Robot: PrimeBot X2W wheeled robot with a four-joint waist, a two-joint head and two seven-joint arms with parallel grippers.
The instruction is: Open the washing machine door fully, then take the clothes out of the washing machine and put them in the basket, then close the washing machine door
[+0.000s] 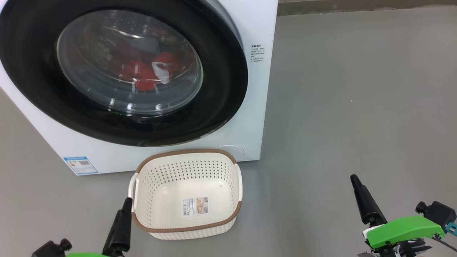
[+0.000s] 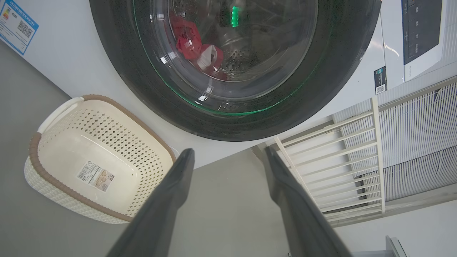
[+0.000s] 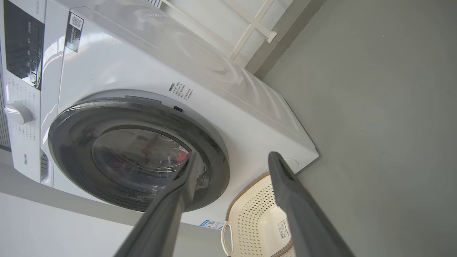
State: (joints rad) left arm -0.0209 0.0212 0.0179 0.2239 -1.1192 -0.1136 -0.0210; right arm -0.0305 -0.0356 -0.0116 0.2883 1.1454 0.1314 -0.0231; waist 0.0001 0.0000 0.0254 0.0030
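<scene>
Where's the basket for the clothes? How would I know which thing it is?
Find the big white washing machine with the round black door. Look down to the grey floor just in front of it, below the door, and there sits the basket. It is the cream tub full of little holes, with a brown rim and a sticker on its bottom.

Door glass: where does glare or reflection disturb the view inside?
Head view: white glints low on the door glass, red clothes visible; left wrist view: a green reflection up top, a green arc below; right wrist view: pale reflections veil the inside.
</scene>
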